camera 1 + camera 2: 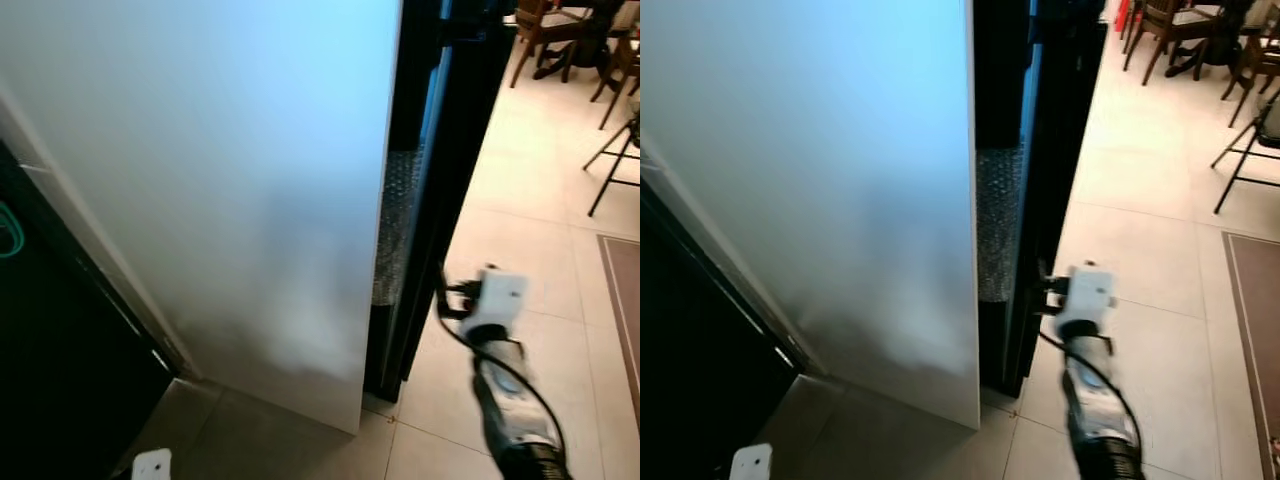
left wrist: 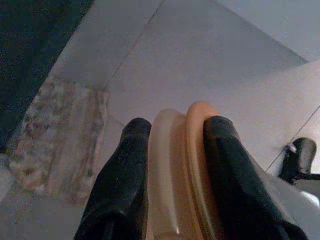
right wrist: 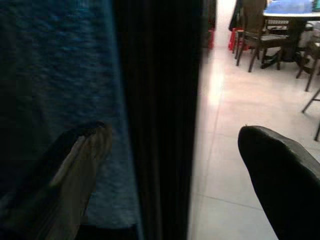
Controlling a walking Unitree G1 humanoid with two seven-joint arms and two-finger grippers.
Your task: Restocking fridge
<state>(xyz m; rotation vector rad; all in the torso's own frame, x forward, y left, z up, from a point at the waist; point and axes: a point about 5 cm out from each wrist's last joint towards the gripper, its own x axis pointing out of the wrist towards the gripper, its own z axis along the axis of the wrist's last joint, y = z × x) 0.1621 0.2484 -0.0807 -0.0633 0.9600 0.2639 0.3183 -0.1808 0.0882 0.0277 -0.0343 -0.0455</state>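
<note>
I have the fridge right in front of me: its pale door point(image 1: 200, 190) stands swung open, face-on, and behind its right edge sits the dark door point(image 1: 440, 190) next to it. My right claw point(image 3: 170, 165) is spread wide around the dark door's edge, one finger point(image 3: 75, 170) on the blue-lit inner side and the other finger point(image 3: 280, 175) out over the tiled floor point(image 1: 520, 240). I judge it is placed there to hook that edge and swing the door, though I can't tell whether a pad is touching yet. From the head, the right arm point(image 1: 500, 360) reaches forward and low toward that edge.

The left claw point(image 2: 170, 175) hangs down by my side, pointing at the floor tiles, its black fingers point(image 2: 120, 185) clenched with their tan pads pressed together and nothing between them. So I carry no stock; I read this as the door-handling part of restocking.

Beyond, dining chairs point(image 1: 545, 30) stand around a table across the room, and a rug point(image 1: 622, 300) lies to my right.
</note>
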